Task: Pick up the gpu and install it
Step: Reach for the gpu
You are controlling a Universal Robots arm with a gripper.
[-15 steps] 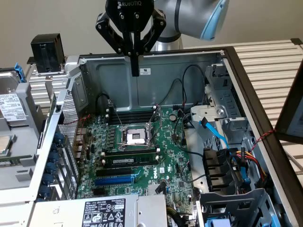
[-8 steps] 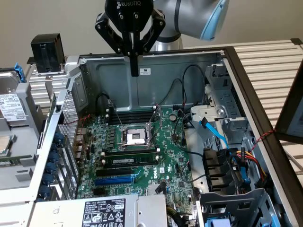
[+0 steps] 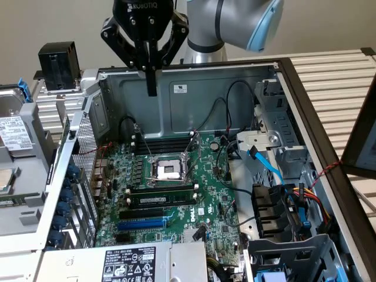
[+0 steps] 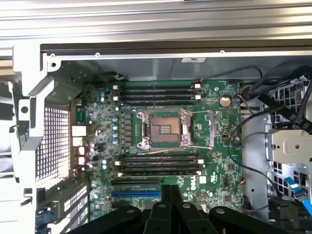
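From my station I see the pincer [image 3: 151, 87] hanging above the open case [image 3: 194, 94], its two fingers pressed together with nothing between them, the tips pointing straight down over the back edge of the motherboard [image 3: 217, 194]. The gpu [image 3: 59, 64] is not in the case. I take it to be the black boxy block standing outside the case wall on the ribbed grey surface [image 3: 50, 111], off to the exterior view's left of the pincer and well apart from it. It sits at roughly the same height in the picture as the fingertips. From here I make out only the dark cooler body, not the green board under it, so I cannot say for certain which way its long axis runs; the block looks upright rather than lying flat. The case's perforated side wall stands between the pincer and the card. On the board, the CPU socket [image 3: 168, 170] lies open. The blue slot [image 3: 141, 224] nearer the front carries no card, so by my reading the pick has not begun.
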